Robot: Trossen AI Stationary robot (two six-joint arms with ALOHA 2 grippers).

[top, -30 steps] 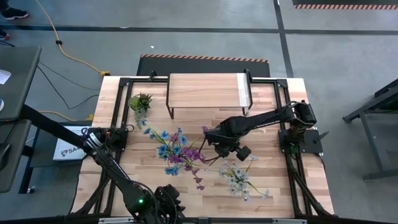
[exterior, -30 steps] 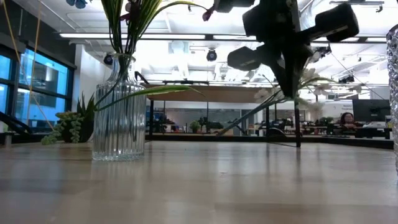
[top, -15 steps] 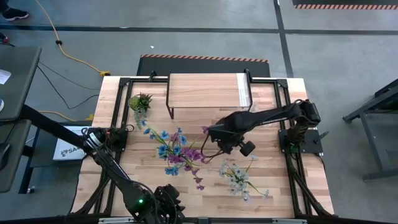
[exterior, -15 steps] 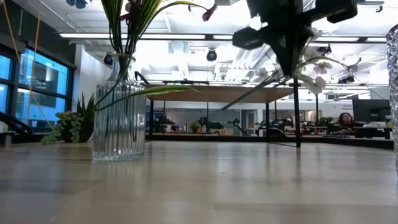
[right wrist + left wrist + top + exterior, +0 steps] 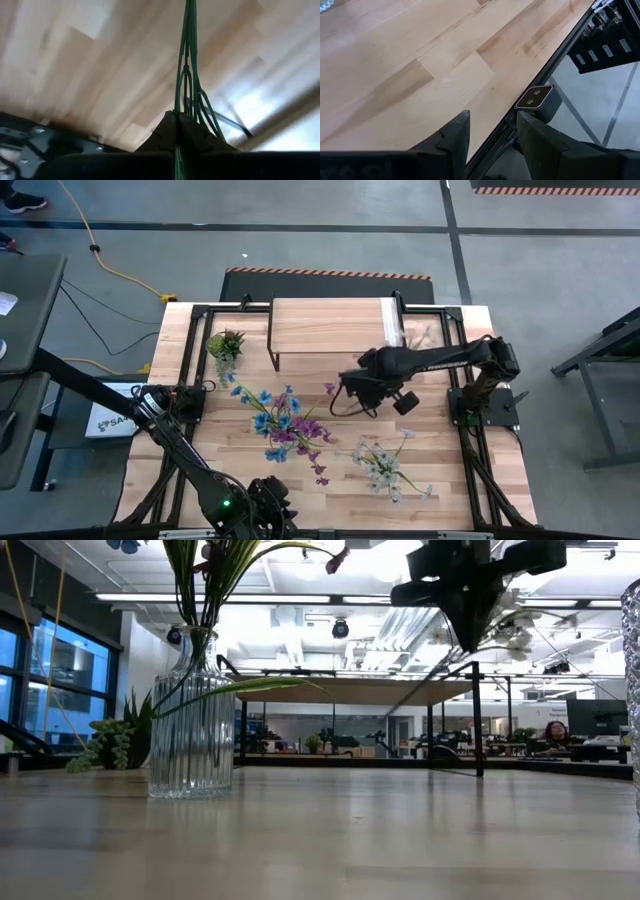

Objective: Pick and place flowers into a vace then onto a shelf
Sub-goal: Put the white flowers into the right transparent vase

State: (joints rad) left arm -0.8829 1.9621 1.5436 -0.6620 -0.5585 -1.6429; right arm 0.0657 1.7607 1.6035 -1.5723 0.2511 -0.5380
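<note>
Tabletop (image 5: 440,480) carries, from the left, a small potted plant (image 5: 226,343), a glass vase (image 5: 191,730) holding purple and blue flowers (image 5: 283,425), and a loose pale spray (image 5: 385,468) lying flat toward the right. The shelf (image 5: 332,326) stands at the far edge. The left claw (image 5: 492,137), fingers parted and empty, sits low at the near edge. The right claw (image 5: 177,126) is clamped on thin green stems (image 5: 188,65), its arm stretched in from the right, just in front of the shelf's right end.
</note>
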